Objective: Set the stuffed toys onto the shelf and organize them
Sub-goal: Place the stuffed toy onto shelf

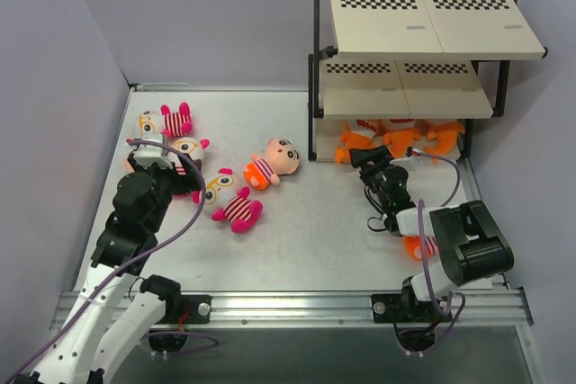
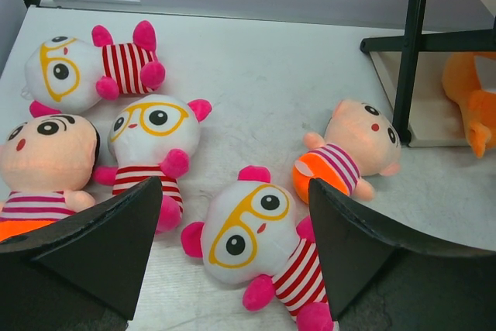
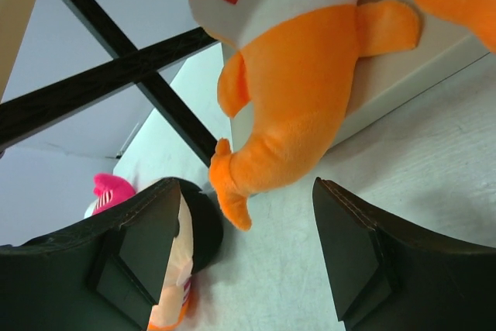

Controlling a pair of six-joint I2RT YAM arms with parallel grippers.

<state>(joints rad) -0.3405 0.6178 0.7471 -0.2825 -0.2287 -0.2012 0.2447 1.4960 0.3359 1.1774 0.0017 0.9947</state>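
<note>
While my left claw [image 2: 235,190] hangs open over the glasses toys [image 2: 151,133] on the table [image 1: 315,222], my right claw [image 3: 246,191] gapes empty before a shark [image 3: 287,91] at the edge of the shelf's [image 1: 405,101] lowest board; a doll [image 2: 349,149] lies between.

A pale grey counter [image 1: 310,240] spreads out in front of me, closed in on 3 sides by plain lavender-grey walls [image 1: 216,15], with a silver metal rail [image 1: 297,306] running along its near edge.
</note>
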